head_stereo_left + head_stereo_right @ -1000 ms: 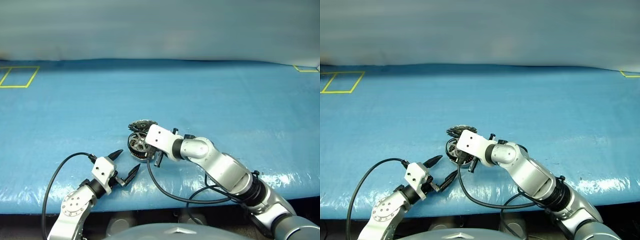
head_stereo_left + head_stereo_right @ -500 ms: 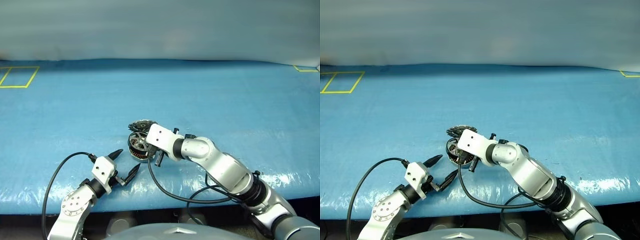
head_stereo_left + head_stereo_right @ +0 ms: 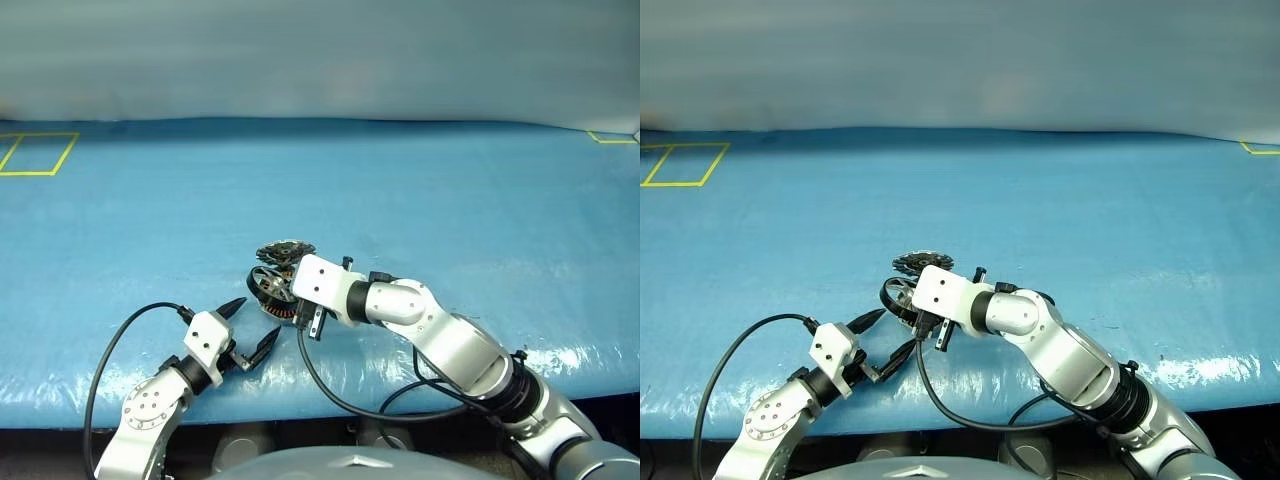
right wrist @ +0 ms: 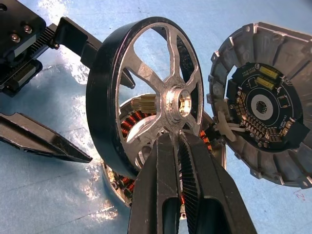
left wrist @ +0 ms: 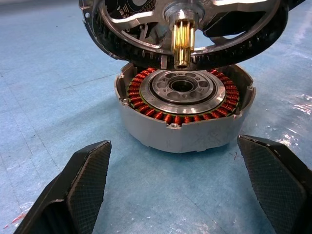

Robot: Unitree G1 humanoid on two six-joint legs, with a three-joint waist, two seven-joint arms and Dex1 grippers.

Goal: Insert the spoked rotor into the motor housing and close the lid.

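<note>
Your right claw [image 4: 178, 146] is pinched shut on the spoked rotor [image 4: 146, 97], gripping it at a spoke right beside the centre hub. You hold the rotor tilted, almost on edge, just above the motor housing [image 5: 184, 109], with its brass gear shaft pointing down toward the housing's central hub but not yet seated in it. The housing stands on the blue table [image 3: 450, 200], its ring of copper windings open to view. The lid [image 4: 263, 102] stands raised at the housing's far edge, its dark circuit face turned toward the rotor, just beside the rotor's rim. Your left claw [image 3: 246, 328] is spread wide and holds nothing; it hovers low over the table on the near side of the housing, aimed at it, with the housing between its fingertips [image 5: 80, 187] in the left wrist view but apart from them.
</note>
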